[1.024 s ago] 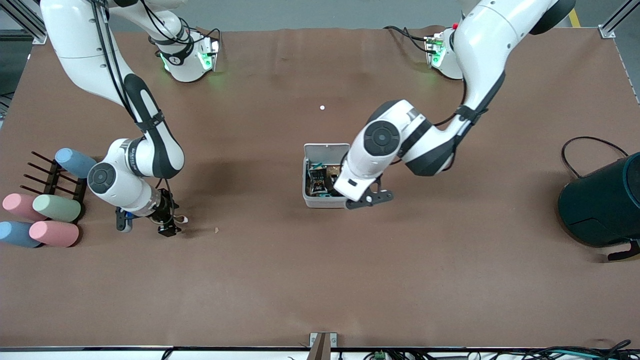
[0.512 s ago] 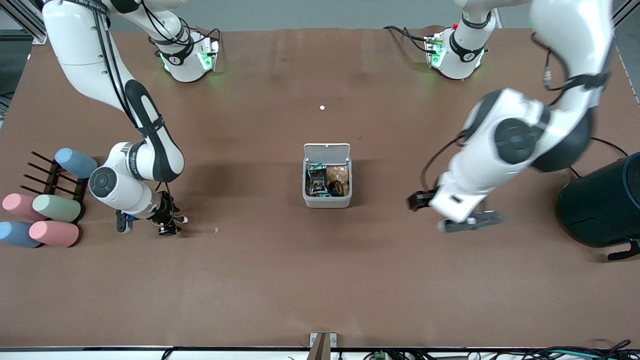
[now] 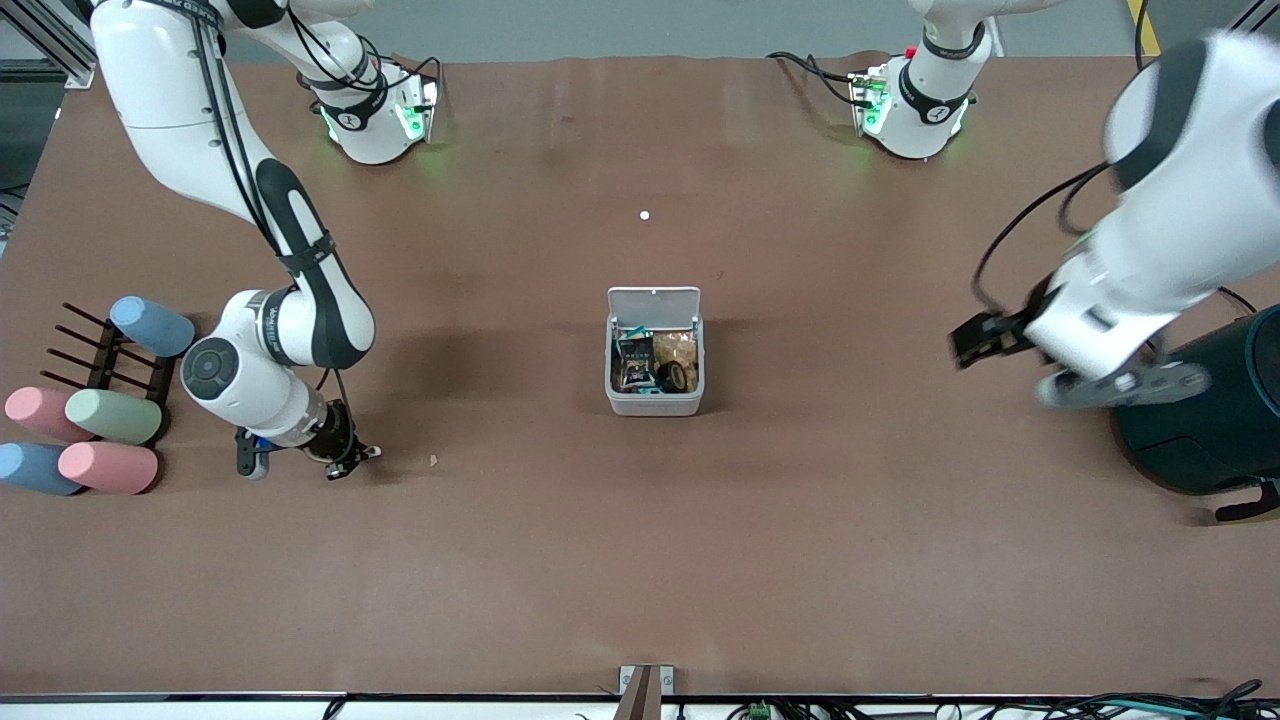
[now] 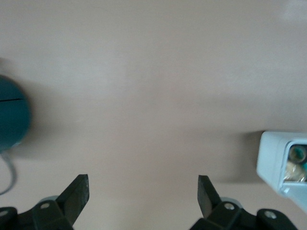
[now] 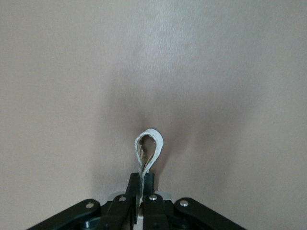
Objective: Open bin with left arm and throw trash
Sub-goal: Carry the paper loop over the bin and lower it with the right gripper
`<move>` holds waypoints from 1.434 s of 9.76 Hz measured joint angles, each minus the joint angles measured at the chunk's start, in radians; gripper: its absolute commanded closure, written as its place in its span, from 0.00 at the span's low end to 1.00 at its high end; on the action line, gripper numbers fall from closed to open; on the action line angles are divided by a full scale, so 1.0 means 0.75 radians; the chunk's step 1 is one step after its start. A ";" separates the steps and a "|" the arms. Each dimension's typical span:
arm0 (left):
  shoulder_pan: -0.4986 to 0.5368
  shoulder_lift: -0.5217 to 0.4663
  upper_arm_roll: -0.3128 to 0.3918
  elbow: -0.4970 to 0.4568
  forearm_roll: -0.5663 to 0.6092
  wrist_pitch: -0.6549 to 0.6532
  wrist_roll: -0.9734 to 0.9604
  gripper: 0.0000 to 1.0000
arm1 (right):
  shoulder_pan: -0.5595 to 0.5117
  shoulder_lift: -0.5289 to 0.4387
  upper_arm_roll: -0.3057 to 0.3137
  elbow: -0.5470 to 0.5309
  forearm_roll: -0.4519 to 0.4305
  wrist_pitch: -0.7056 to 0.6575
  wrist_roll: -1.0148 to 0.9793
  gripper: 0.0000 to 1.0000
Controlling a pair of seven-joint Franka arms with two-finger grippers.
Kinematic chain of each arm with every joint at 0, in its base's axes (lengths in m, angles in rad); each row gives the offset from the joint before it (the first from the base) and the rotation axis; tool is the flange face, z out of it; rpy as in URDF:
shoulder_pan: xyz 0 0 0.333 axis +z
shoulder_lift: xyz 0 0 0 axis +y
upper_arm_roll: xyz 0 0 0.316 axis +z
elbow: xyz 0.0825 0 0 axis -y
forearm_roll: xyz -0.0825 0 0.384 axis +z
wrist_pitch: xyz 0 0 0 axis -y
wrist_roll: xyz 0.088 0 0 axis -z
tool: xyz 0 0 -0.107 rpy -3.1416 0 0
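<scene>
The small white-grey bin stands mid-table with its lid up; inside lie a dark snack wrapper, a black tape roll and a tan crumpled piece. A corner of the bin also shows in the left wrist view. My left gripper is open and empty, up in the air beside the teal cylinder; its spread fingertips show in the left wrist view. My right gripper is low over the table near the cup rack, shut on a pale tan rubber band loop.
Pastel cups lie on and around a black rack at the right arm's end. A large dark teal cylinder with a black cable stands at the left arm's end and shows in the left wrist view. A small tan scrap lies near the right gripper.
My left arm has swung away from the bin toward the teal cylinder, leaving the lid up. My right gripper has shifted slightly and closed on the loop.
</scene>
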 measured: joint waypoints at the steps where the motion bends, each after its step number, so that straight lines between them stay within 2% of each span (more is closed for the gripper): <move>1: -0.069 -0.064 0.147 -0.001 -0.019 -0.071 0.103 0.00 | 0.009 0.001 0.001 0.007 0.000 -0.001 0.000 1.00; 2: -0.120 -0.116 0.248 -0.022 -0.024 -0.106 0.157 0.00 | 0.024 0.000 0.003 0.034 0.000 -0.014 0.002 1.00; 3: -0.138 -0.158 0.290 -0.070 -0.024 -0.102 0.196 0.00 | 0.057 -0.006 0.007 0.102 0.000 -0.066 0.057 1.00; 6: -0.118 -0.188 0.311 -0.122 -0.024 -0.025 0.225 0.00 | 0.305 -0.051 0.016 0.409 0.000 -0.271 0.406 1.00; 8: -0.103 -0.216 0.313 -0.120 -0.024 -0.016 0.227 0.00 | 0.471 -0.060 0.024 0.557 -0.001 -0.330 0.506 1.00; 11: -0.098 -0.233 0.311 -0.120 -0.024 -0.024 0.227 0.00 | 0.709 -0.048 0.025 0.573 -0.056 -0.332 0.528 1.00; 14: -0.100 -0.218 0.307 -0.118 -0.024 -0.033 0.227 0.00 | 0.801 -0.039 0.023 0.573 -0.101 -0.504 0.432 1.00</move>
